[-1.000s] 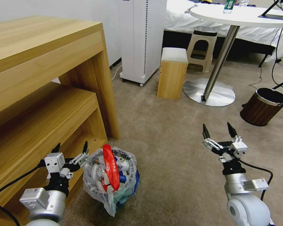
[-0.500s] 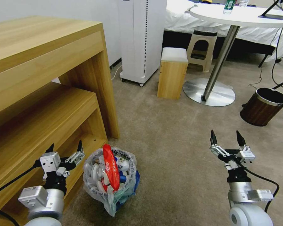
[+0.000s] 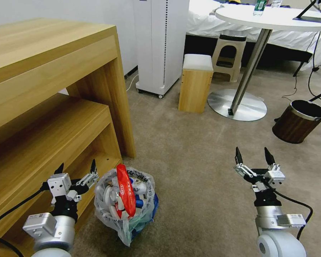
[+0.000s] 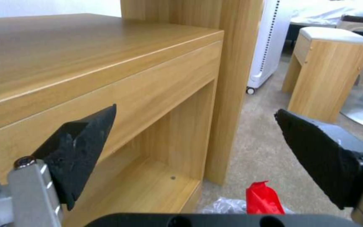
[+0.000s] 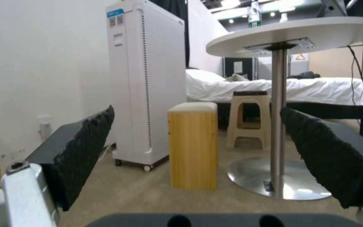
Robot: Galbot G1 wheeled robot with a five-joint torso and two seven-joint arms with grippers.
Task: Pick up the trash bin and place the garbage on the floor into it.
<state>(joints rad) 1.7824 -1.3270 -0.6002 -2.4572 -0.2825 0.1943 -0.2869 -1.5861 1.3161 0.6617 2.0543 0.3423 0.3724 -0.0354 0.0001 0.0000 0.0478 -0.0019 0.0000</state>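
Two grippers are being held spread wide with nothing between their fingers: the left gripper is being kept just beside the trash bin, between it and the wooden shelf unit, and the right gripper is being kept well apart from the trash bin, above bare floor on the side away from the shelf unit. The trash bin is being seen standing on the floor against the lower corner of the shelf unit, packed with white pieces and a tall red wrapper that is sticking up above its rim. A spill is being risked, in all likelihood, if the trash bin is gripped by its crinkly bag liner alone, since the liner could slip or tear and the tilted load could be shed. A knock against the shelf unit is also being risked, the left gripper being so near its edge. In the left wrist view the shelf's lower compartment and the tip of the red wrapper are being shown close up, while the trash bin's body is being shown in the head view. In the right wrist view the round table and the wooden stool, well apart from the trash bin, are being shown from low down.
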